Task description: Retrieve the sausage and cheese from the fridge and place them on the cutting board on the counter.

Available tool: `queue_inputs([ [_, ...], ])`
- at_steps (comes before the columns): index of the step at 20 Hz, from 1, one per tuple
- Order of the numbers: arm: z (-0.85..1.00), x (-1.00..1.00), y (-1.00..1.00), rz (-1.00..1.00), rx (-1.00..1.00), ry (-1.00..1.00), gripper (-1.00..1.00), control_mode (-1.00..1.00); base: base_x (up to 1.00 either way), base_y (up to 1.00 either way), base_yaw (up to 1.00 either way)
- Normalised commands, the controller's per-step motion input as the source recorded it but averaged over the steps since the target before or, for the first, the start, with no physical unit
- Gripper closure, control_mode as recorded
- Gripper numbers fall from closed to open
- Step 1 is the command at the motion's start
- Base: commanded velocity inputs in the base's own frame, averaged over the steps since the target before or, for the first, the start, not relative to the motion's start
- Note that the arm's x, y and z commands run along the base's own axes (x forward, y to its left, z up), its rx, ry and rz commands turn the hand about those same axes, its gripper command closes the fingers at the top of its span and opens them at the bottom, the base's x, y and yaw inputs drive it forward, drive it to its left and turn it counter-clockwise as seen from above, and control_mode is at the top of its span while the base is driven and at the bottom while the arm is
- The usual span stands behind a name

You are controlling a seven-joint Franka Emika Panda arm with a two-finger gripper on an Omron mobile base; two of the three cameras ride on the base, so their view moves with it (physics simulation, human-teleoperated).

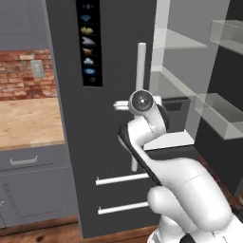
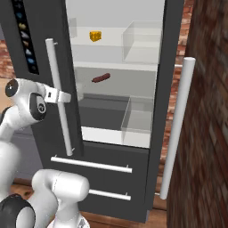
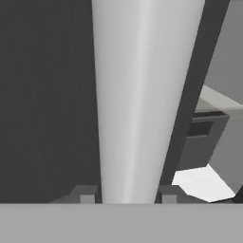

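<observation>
**Claw clamped on the left door's bar handle**

Nearest the hand camera stands the long silver bar handle (image 3: 142, 95), running upright between the two dark fingertips (image 3: 86, 193), which sit against its sides at the bottom of the hand view: the claw (image 2: 63, 96) grips the handle about midway up. This handle belongs to the left door of the fridge (image 2: 44, 67), the closed dark grey one with the black icon panel (image 1: 88, 42).

To the right the fridge stands open, showing its white interior and glass shelves. The cheese (image 2: 95, 36) (a small yellow-orange wedge) sits on the upper shelf, near the front. The sausage (image 2: 100, 79) lies on the shelf below it, slightly right of the cheese and tilted. The open right door (image 2: 178, 124) hangs near the camera at the right, beside a brick wall.

Left of the fridge, the tan wood-grain worktop (image 1: 28, 123) runs over grey cabinets, brick behind it.
</observation>
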Motion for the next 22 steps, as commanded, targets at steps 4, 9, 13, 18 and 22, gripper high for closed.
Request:
queue_inputs([
  [4, 0.00, -1.00, 0.73, -0.27, 0.00, 0.00, 1.00, -1.00, 0.00, 0.00, 0.00],
  [9, 0.00, -0.78, 0.72, -0.25, -0.02, -0.01, 1.00, -1.00, 0.00, 0.00, 0.00],
  [13, 0.00, -0.54, 0.62, -0.21, -0.03, -0.03, 1.00, -1.00, 0.00, 0.00, 0.00],
  [18, 0.00, -0.01, 0.17, -0.06, -0.01, 0.01, -1.00, -1.00, 0.00, 0.00, 0.00],
  [22, 0.00, -0.41, 0.19, 0.00, 0.00, -0.24, -1.00, -1.00, 0.00, 0.00, 0.00],
])
